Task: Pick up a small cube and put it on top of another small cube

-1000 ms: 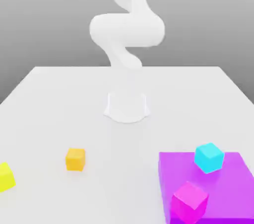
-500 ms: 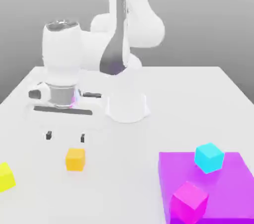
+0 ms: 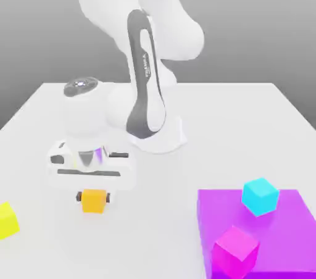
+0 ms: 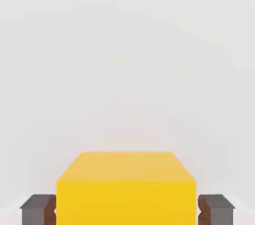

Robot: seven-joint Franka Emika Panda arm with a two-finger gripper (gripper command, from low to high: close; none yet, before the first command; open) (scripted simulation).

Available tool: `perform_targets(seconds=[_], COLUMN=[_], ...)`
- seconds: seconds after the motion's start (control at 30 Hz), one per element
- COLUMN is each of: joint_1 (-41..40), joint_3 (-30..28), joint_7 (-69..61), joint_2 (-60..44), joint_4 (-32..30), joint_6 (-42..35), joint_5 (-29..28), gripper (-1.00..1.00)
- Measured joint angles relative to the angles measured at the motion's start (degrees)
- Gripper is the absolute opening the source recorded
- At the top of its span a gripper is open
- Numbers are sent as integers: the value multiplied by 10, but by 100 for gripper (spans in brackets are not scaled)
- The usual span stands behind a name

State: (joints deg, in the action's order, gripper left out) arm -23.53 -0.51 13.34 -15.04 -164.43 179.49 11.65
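The orange cube (image 3: pixel 94 200) sat on the white worktop (image 3: pixel 247 129), between the spread fingers of the hand (image 3: pixel 94 197), unclamped. The cyan cube (image 3: pixel 260 196) rested on the purple block (image 3: pixel 284 234).

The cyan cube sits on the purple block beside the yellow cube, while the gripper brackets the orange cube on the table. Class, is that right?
Not quite. In the exterior view the cyan cube shares the purple block with the magenta cube; the yellow cube lies on the table. The gripper does bracket the orange cube.
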Motion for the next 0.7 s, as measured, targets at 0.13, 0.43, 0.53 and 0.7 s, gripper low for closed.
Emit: perform_targets(seconds=[0.13, 0.43, 0.53, 0.7], joint_1=[3, 30, 55, 124], joint_3=[-3, -61, -38, 18], joint_7=[5, 83, 135, 263], joint_2=[9, 145, 172, 195], joint_4=[-1, -28, -19, 21], joint_6=[-7, -116, -153, -214], joint_5=[-4, -111, -124, -119], gripper=[-100, -100, -100, -100])
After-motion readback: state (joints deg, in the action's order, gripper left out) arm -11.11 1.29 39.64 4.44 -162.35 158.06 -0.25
